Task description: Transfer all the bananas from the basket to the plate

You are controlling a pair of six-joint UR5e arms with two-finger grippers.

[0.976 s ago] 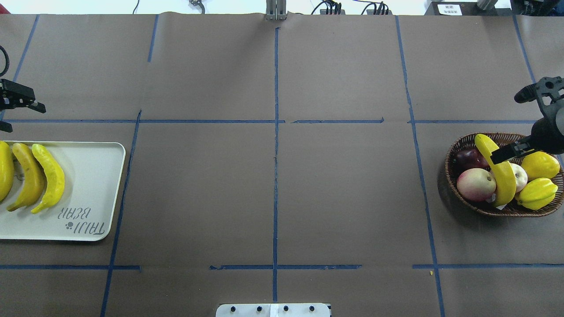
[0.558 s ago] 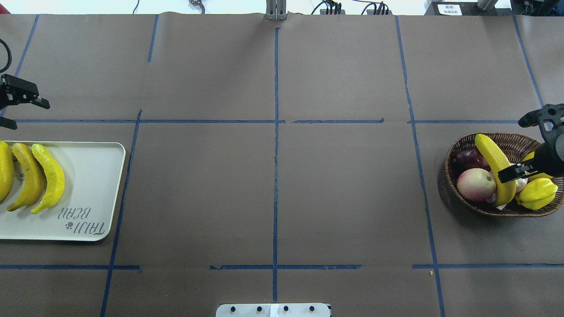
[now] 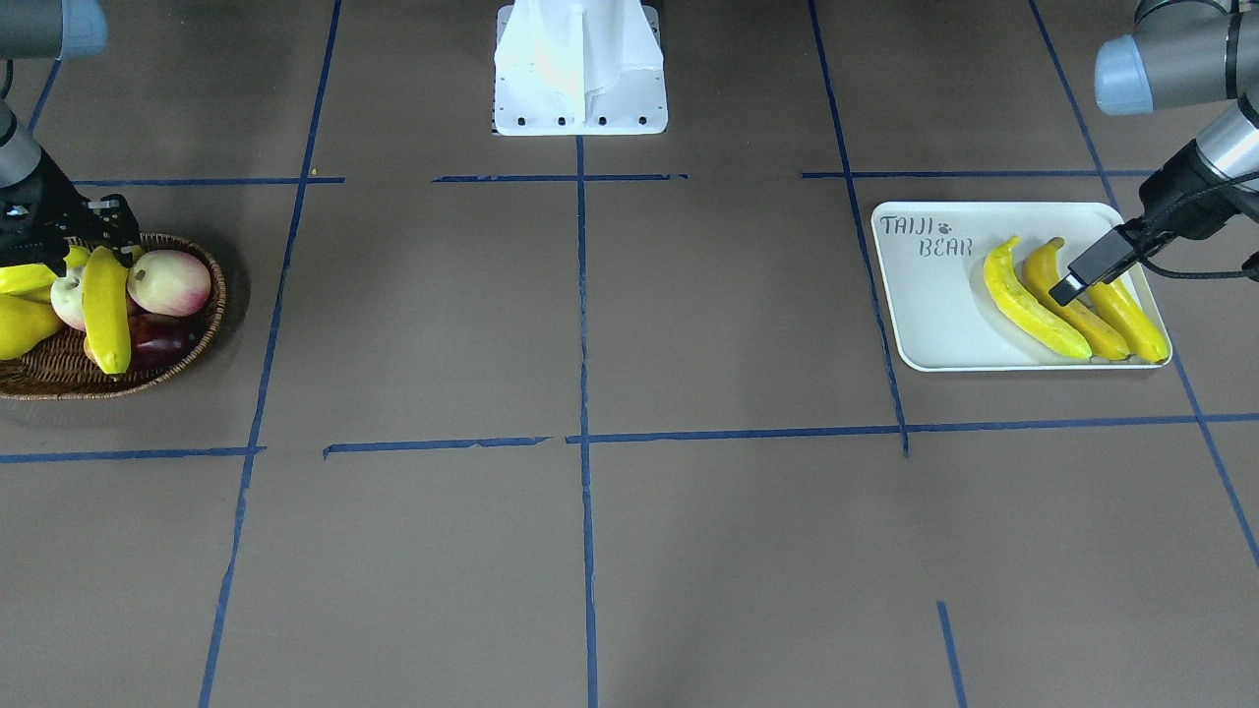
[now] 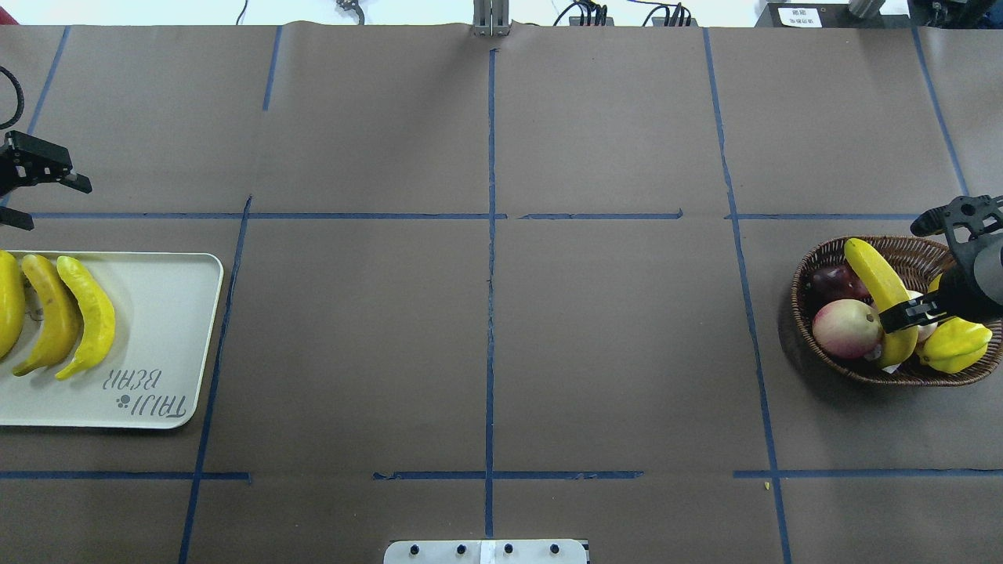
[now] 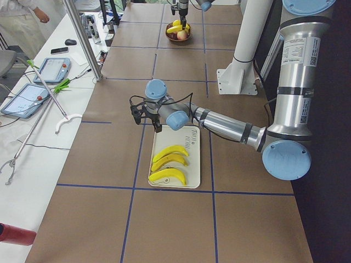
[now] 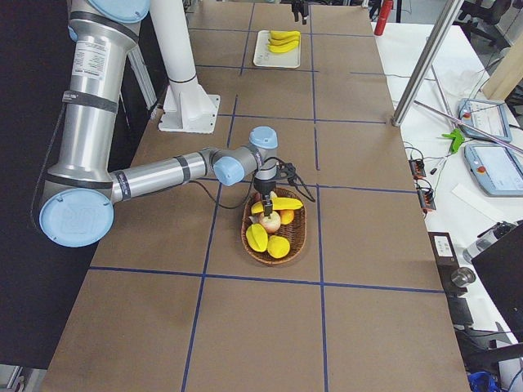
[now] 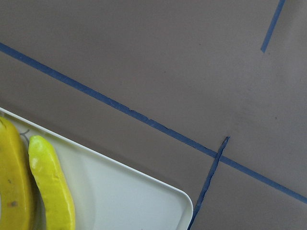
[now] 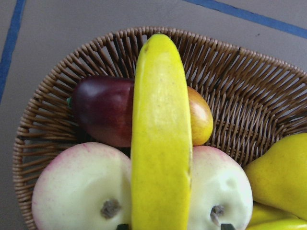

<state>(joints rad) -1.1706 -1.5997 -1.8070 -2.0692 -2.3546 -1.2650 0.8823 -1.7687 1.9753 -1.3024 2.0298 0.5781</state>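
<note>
One banana (image 4: 874, 270) lies across the other fruit in the wicker basket (image 4: 796, 301) at the table's right end; it also shows in the right wrist view (image 8: 160, 143) and the front view (image 3: 103, 305). My right gripper (image 4: 901, 317) is open low over this banana, and its fingertips (image 8: 225, 226) straddle it and are starting to close on it. Three bananas (image 4: 86, 313) lie side by side on the white TAIJI BEAR plate (image 4: 157, 337) at the left end. My left gripper (image 4: 51, 205) is open and empty, just beyond the plate's far edge.
The basket also holds a pink-white apple (image 4: 846, 327), a dark red fruit (image 4: 834, 280) and yellow pear-like fruit (image 4: 952, 345). The robot's base plate (image 4: 486, 551) sits at the near edge. Blue tape lines cross the brown table.
My right gripper has come down and along the banana toward its near end, now straddling it. My left gripper has shifted slightly away from the plate.
</note>
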